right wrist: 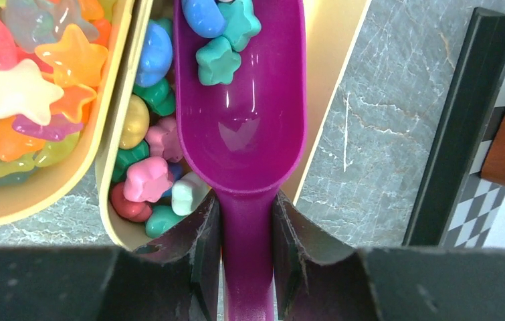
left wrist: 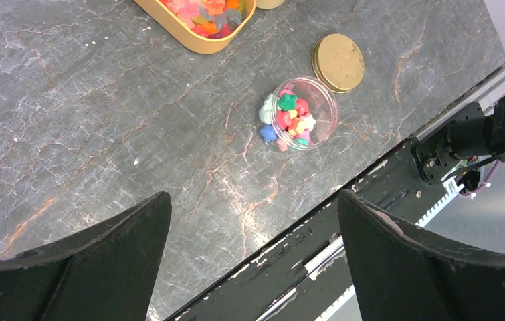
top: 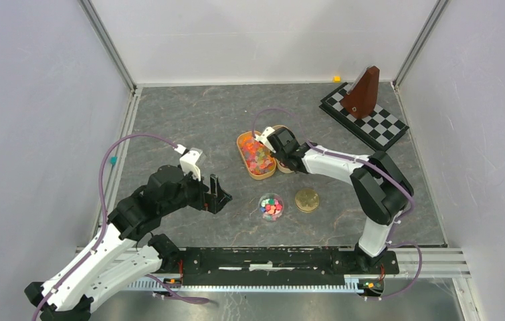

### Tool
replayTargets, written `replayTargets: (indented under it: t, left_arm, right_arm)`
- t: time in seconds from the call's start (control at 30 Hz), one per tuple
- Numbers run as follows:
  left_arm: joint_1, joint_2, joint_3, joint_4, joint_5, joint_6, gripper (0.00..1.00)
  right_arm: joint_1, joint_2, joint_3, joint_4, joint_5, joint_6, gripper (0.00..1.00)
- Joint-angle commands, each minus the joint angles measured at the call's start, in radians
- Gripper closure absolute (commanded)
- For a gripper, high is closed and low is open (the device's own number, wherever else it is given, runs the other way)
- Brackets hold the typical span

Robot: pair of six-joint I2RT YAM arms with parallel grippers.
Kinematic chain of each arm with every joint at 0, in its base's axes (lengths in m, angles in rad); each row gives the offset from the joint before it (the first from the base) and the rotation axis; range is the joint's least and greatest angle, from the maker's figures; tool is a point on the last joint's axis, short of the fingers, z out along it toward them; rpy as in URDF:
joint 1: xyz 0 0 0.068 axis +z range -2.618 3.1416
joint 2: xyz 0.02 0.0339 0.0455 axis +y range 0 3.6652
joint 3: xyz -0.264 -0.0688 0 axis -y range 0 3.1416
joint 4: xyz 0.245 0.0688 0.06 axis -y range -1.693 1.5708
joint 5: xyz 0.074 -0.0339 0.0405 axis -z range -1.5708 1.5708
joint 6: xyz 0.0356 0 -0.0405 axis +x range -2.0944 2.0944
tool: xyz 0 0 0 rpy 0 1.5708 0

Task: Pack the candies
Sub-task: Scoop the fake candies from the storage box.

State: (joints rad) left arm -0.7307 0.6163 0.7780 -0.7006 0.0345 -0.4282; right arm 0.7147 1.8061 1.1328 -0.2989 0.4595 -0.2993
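Right gripper (right wrist: 247, 217): jaws clamped on the handle of the purple scoop (right wrist: 239, 127). The bowl points away from the wrist, low over a narrow beige tray (right wrist: 330, 73). The candies (right wrist: 148, 182) are small chunky stars and lumps in pink, teal, blue and yellow. They lie in that tray under and left of the scoop. Only three or so sit in the bowl, up at its far end. A thin load.

Judgement: mid-scoop. To do it well, drive the lip deeper into the crowded side of the tray. Then drop the handle so the load slides back to the heel before lifting. Carry level to the clear jar (left wrist: 333, 110), which stands well apart, nearer the arm bases. The jar looks close to full, so pour slowly with the lip inside the rim. A piece or two at its wall may lie outside; cannot tell. A gold lid (left wrist: 338, 62) lies flat just beside the jar.

Left gripper (left wrist: 255, 200): jaws wide apart, holding nothing, above the tabletop (top: 189, 120) near the jar. It could steady the jar.

The oval tray (right wrist: 49, 194) alongside holds larger translucent stars; keep the scoop out of it.

Surface: dark grey marbled stone look, rust veins, matt. Room: pale panel walls on three sides, metal posts in the far corners. A chequered board (top: 383, 127) with a brown wedge-shaped block (top: 363, 93) sits at the far right. A black rail (top: 269, 257) runs along the near edge.
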Motion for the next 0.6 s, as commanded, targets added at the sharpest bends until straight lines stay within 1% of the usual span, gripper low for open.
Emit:
replayTargets:
  t: [0.0, 0.57]
  left_arm:
    - [0.002, 0.005, -0.004, 0.038, -0.007, 0.023, 0.0]
    - [0.002, 0.014, -0.005, 0.035, -0.014, 0.022, 0.0]
  right_arm:
    - [-0.027, -0.067, -0.052, 0.029, -0.059, 0.057, 1.0]
    - [-0.077, -0.219, -0.17, 0.108, -0.071, 0.101, 1.0]
